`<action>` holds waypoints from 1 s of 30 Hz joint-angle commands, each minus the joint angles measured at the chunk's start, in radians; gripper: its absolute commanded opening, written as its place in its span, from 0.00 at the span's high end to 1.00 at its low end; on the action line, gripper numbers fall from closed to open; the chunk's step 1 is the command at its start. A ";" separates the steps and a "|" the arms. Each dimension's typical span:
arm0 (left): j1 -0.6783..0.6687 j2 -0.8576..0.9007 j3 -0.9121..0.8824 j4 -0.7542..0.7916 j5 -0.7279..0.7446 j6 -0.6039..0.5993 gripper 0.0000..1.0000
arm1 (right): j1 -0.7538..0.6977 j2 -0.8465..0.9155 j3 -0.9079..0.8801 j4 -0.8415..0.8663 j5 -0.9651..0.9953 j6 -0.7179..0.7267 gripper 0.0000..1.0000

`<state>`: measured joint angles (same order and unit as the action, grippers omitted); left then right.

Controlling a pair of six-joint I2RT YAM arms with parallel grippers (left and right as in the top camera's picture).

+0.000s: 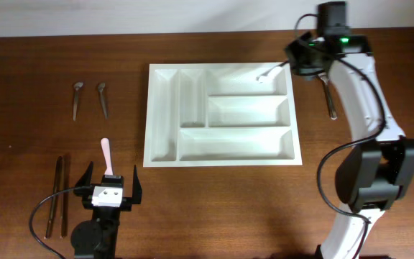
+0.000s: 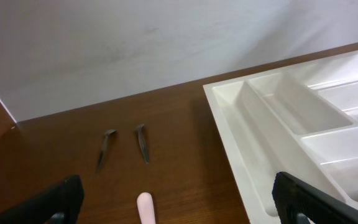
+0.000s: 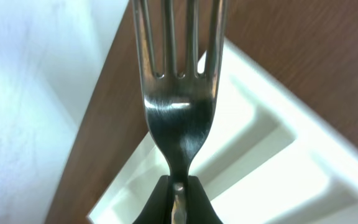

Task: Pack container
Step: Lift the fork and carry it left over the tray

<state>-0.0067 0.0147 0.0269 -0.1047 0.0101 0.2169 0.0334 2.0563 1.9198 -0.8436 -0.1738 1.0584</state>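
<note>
1. Left of the container (image 1: 162, 147), on the table (image 1: 20, 57): two small metal utensils (image 1: 77, 99) lie side by side, well apart from the container wall.
2. Closer to the left arm lies a pink-handled utensil (image 1: 106, 152). Its near end points into the gap of the left gripper (image 1: 111, 176). Two dark sticks (image 1: 57, 193) lie parallel just left of that gripper.
3. Right of the container, a metal utensil (image 1: 330, 101) lies on the table. Its top end is hidden under the right arm, so I can't tell what kind it is.
4. In the overhead view the right arm overhangs the container's top right corner.
5. The container sits flat mid-table, with two narrow compartments on its left side and three long ones stacked on the right. I see only bare white floor in them.
6. The right gripper (image 3: 178, 190) is pinched on the neck of a fork (image 3: 179, 112), whose tines point away from the gripper, out over the top long compartment. Whether the tines touch the floor I can't tell; probably clear of it.
7. The left gripper's fingers are spread wide and hold nothing.
</note>
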 commanded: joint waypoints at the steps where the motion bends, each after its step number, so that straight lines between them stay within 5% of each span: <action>1: 0.005 -0.008 -0.008 0.003 -0.007 0.002 0.01 | 0.064 0.000 0.017 0.003 0.111 0.294 0.96; 30: 0.005 -0.008 -0.008 0.003 -0.007 0.002 0.01 | 0.229 0.195 0.014 0.067 0.179 0.712 0.96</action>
<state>-0.0067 0.0147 0.0269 -0.1047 0.0101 0.2169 0.2508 2.2368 1.9198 -0.7799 -0.0154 1.6981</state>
